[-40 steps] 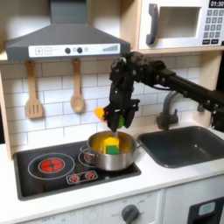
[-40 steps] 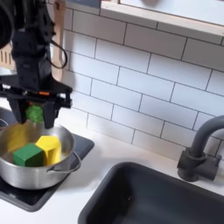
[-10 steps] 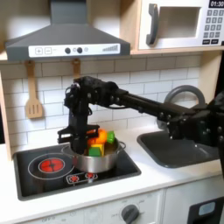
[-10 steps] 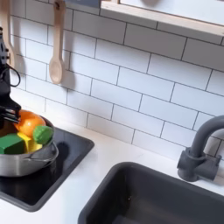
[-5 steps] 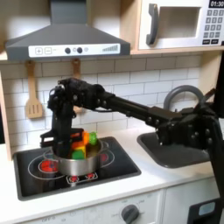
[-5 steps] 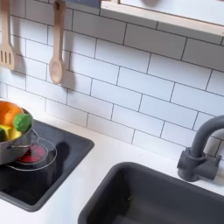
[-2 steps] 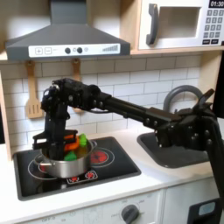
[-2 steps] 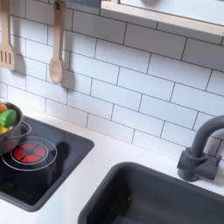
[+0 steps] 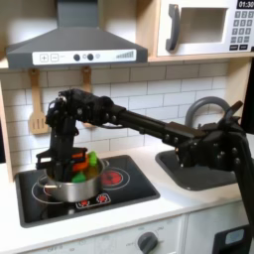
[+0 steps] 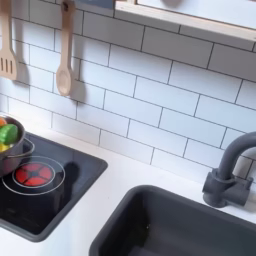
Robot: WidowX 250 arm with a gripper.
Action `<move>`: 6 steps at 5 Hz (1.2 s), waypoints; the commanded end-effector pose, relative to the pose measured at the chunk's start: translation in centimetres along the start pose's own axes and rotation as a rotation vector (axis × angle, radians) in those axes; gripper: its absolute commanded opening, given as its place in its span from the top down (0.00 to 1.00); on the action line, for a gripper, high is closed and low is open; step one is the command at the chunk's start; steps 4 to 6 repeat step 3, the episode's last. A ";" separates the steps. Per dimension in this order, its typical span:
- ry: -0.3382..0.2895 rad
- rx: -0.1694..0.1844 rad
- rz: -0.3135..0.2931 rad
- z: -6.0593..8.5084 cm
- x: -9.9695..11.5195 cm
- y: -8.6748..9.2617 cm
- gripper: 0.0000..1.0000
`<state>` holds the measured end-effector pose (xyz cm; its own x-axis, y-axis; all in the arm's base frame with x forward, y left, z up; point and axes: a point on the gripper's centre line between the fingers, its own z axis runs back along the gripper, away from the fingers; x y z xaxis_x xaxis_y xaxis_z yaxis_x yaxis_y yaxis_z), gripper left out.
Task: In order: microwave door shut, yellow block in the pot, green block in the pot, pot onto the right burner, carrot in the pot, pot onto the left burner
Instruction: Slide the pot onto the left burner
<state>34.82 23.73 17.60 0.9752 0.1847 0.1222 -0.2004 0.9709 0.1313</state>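
The steel pot point(image 9: 71, 185) stands on the left burner in the first exterior view, and its edge shows at the second exterior view's left point(image 10: 14, 157). In it lies the carrot point(image 9: 80, 170) with its green top point(image 10: 12, 132) up, over a bit of the yellow block point(image 10: 5, 147). I can make out the green block in front of them. My gripper point(image 9: 61, 165) reaches down onto the pot's back-left rim and looks shut on it. The microwave door point(image 9: 198, 28) is closed.
The right burner point(image 9: 114, 177) glows red and is bare point(image 10: 30, 175). A spatula point(image 9: 38, 104) and a wooden spoon point(image 10: 64, 52) hang on the tiled wall. The dark sink point(image 9: 203, 164) and faucet point(image 10: 226, 172) lie to the right of the stove.
Over the last second the pot, held by my gripper, slid left from the stove's middle onto the left burner. Since 0.4 s ago nothing has visibly moved.
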 end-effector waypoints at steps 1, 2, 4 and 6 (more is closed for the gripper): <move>0.001 -0.011 0.026 -0.1 0.0 0.1 0.00; 0.009 -0.003 0.022 -0.2 -0.2 0.1 0.00; 0.009 -0.003 0.022 -0.2 -0.2 0.1 0.00; 0.009 -0.003 0.022 -0.2 -0.2 0.1 0.00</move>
